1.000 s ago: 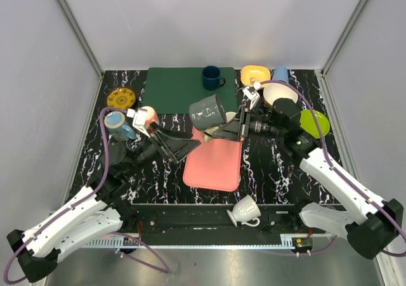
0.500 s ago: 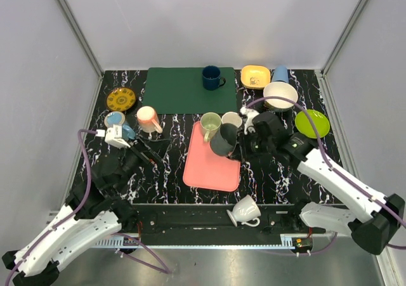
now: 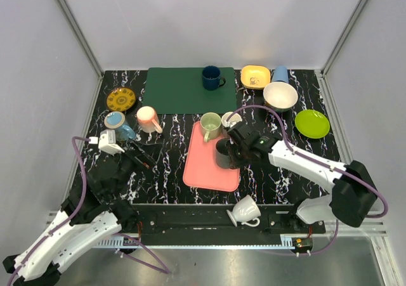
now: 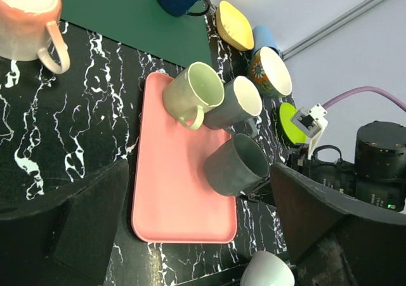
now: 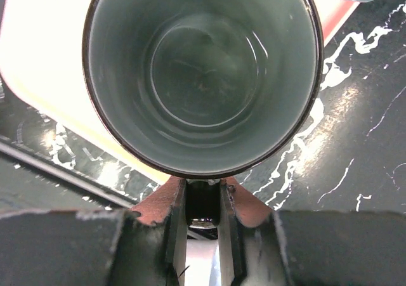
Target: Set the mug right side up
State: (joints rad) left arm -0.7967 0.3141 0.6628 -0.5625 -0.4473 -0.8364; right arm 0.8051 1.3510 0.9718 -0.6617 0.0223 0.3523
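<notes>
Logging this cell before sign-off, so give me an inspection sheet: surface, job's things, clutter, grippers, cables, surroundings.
Surface: black marbled table, green mat, pink tray.
Job's things: dark grey mug, mouth up, at the tray's right edge.
Clutter: pale green mug behind it; white cup tipped by the arm bases; more mugs and dishes around.
Grippers: right gripper shut on the mug's handle; left gripper open, empty.
Cables: purple cables loop off both wrists; no snag seen.
Surroundings: grey walls; nothing else seen.
</notes>
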